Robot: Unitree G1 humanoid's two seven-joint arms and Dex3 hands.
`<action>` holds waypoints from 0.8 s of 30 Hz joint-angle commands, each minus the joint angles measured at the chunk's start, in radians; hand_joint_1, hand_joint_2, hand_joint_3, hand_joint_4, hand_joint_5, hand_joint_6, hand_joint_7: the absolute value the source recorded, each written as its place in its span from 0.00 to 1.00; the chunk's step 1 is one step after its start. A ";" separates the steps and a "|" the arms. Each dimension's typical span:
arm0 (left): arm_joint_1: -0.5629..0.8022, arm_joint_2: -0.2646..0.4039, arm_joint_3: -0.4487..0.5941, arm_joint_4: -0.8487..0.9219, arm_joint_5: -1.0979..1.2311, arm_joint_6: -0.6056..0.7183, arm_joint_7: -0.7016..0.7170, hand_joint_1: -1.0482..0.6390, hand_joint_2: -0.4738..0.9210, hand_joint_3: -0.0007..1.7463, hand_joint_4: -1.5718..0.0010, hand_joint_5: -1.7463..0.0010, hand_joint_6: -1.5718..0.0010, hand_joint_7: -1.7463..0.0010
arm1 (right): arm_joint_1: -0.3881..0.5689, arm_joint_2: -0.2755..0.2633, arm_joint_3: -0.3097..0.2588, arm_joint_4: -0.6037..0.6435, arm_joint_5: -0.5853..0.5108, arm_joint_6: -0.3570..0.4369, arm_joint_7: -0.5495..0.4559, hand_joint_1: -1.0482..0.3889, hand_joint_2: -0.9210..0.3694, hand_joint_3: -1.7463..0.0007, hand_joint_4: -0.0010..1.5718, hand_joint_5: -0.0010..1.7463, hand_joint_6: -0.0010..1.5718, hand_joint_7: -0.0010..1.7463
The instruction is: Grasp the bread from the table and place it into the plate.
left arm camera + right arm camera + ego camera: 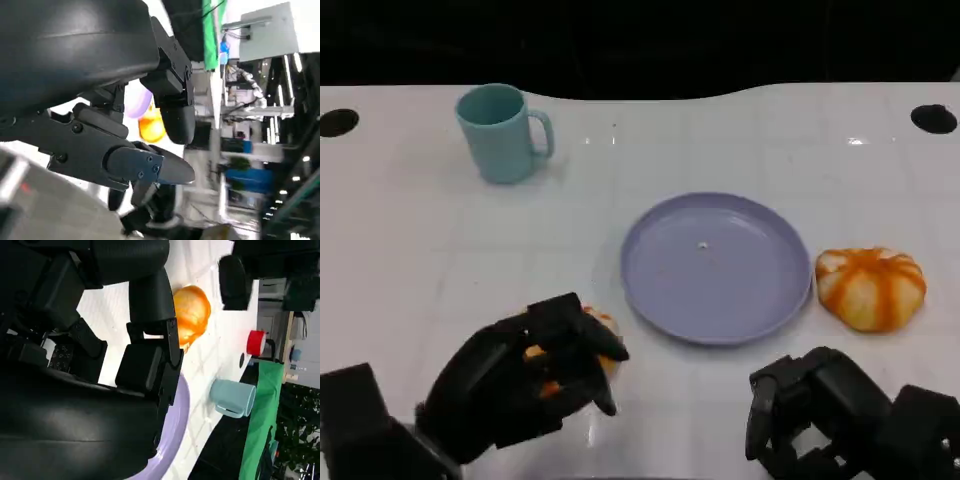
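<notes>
A lilac plate (pixel 665 300) lies mid-table with nothing on it. My left hand (pixel 525 385) is at the lower left, just short of the plate's near-left rim. Its fingers are at a small orange bread (pixel 604 325) that shows between them; whether the bread is off the table I cannot tell. A second orange-and-white bread (pixel 871 288) sits on the table just right of the plate, and shows again as bread (pixel 192 315) in the right wrist view. My right hand (pixel 820 415) is at the lower right, in front of that bread, fingers curled in on nothing.
A teal mug (pixel 502 132) stands at the far left, handle to the right. The table's far edge runs along a dark background, with a black hole in the tabletop at each far corner. A red object (pixel 256 342) shows beyond the table in the right wrist view.
</notes>
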 commanded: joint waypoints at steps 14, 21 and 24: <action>0.036 0.187 -0.001 -0.300 0.789 -0.236 0.451 0.23 1.00 0.02 0.77 0.69 0.72 0.98 | 0.004 -0.011 0.002 -0.027 -0.012 0.038 -0.013 0.00 0.64 0.19 0.99 0.75 1.00 0.62; 0.026 0.270 -0.037 -0.412 1.055 -0.128 0.446 0.23 0.99 0.00 0.75 0.80 0.78 1.00 | 0.013 -0.014 0.003 -0.049 -0.021 0.057 -0.016 0.00 0.63 0.19 0.98 0.75 1.00 0.62; 0.004 0.300 -0.070 -0.434 1.157 -0.074 0.424 0.22 0.98 0.00 0.77 0.82 0.82 1.00 | 0.013 -0.014 0.001 -0.049 -0.016 0.058 -0.013 0.00 0.63 0.19 0.98 0.75 1.00 0.62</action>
